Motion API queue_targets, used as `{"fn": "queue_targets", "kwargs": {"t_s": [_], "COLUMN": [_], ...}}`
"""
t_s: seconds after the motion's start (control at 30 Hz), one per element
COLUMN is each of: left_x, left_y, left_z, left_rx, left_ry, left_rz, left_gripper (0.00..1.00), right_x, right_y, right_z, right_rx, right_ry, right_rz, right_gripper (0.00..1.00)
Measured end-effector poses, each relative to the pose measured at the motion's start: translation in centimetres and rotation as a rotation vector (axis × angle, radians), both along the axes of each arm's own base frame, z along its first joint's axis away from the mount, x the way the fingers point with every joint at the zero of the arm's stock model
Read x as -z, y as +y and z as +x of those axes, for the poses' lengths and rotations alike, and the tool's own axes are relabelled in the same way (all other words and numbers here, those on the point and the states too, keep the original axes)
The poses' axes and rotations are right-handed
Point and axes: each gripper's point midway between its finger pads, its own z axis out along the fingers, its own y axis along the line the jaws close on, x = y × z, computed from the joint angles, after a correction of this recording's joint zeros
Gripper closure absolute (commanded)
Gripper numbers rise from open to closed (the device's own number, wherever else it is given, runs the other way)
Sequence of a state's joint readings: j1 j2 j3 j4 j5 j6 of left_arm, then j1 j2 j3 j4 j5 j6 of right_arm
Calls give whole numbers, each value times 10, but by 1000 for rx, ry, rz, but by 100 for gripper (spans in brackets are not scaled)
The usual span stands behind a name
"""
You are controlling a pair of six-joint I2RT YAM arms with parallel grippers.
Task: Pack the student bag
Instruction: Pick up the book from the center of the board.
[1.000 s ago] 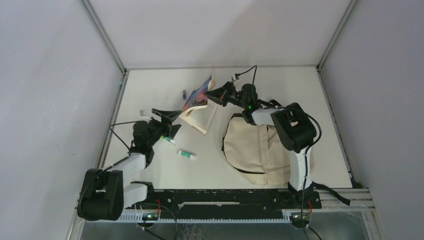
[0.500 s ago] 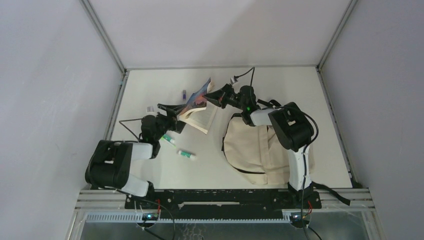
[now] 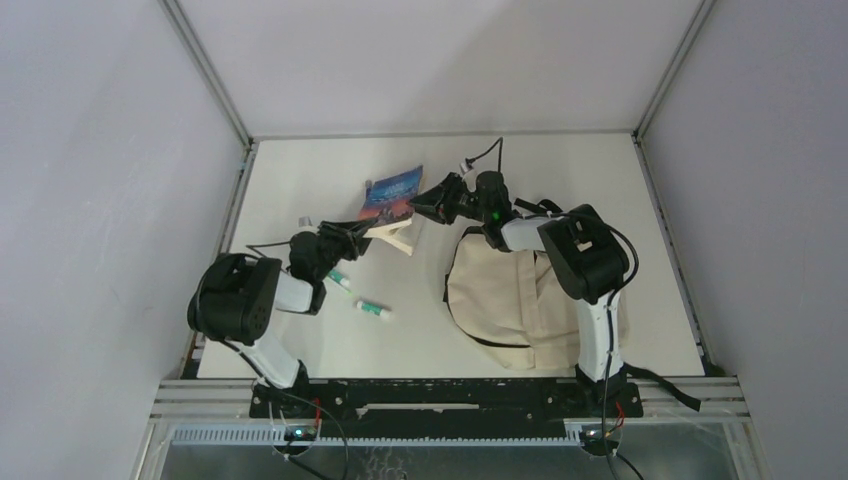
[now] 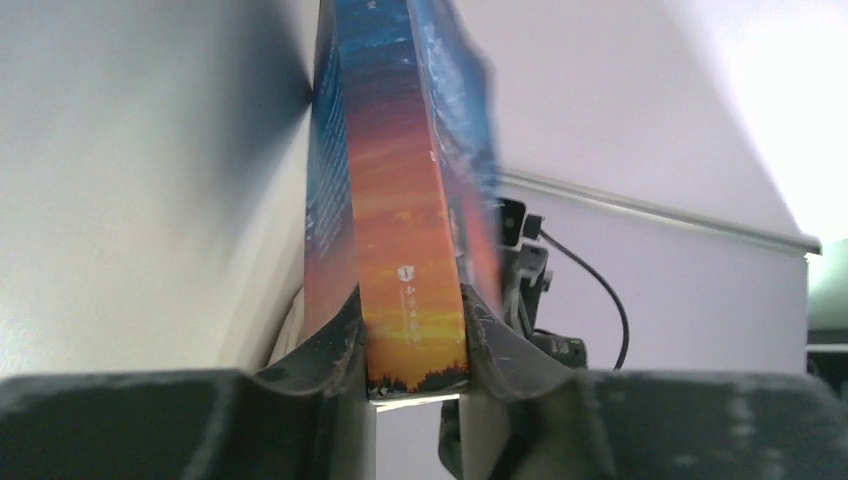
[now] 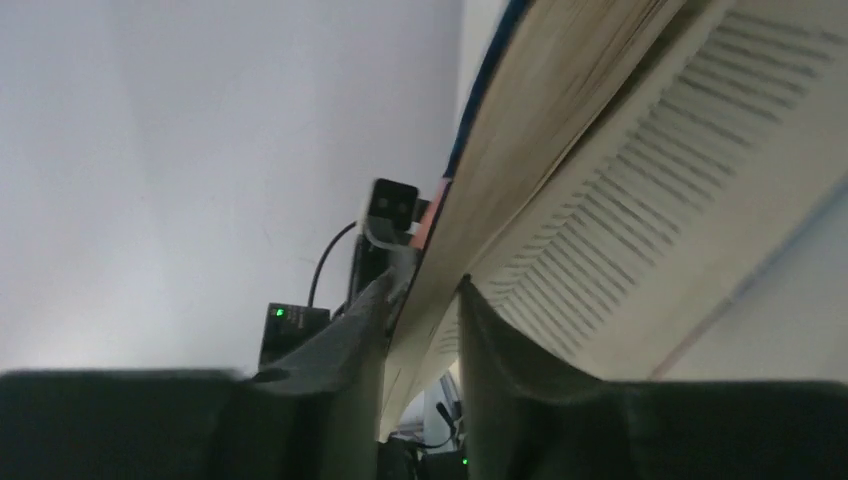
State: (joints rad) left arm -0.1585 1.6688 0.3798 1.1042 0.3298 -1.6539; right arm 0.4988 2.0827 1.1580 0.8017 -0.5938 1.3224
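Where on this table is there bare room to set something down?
Bare: the far right corner of the table behind the student bag; the near-left strip between the two pens and the near edge. Crowded: around the book, between left gripper and right gripper.

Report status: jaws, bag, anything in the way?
Left jaws shut on book spine. Right jaws around its pages, grip unclear. Bag flat by right arm, book not in yet. Only right arm between them.

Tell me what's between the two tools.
The book. In the top view it spans from the left tool to the right tool; each wrist view shows it between that tool's fingers.
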Motion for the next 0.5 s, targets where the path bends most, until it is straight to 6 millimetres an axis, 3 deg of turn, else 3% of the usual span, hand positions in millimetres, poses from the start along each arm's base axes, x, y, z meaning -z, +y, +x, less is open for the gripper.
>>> {"fn": "queue_targets", "kwargs": {"t_s": [0.07,0.13,0.23,0.37,0.5], "left_x": [3,3,0,-24,-71], "left_y": [3,3,-2,-16,-32], "left_z": [2,2,1,6,5], "left_rx": [-16,-12,16,103,216], "left_ry": [4,8,-6,-82,-231], "left_rz": [8,8,10,9,15], "left_gripper": [100,100,100,100,100], "right_x": [14,25,27,1,-29], "right_y": [-2,-3,-10,-30,-53], "right_z": [-3,-12,-20,-30,-33], "right_rx": [-10,-39,-63,-54,-32], "right_ry": [19,37,45,-16,-72], "right_rz": [-60,-116,-178,-221,-179], "right_gripper": [34,27,2,0,0]}}
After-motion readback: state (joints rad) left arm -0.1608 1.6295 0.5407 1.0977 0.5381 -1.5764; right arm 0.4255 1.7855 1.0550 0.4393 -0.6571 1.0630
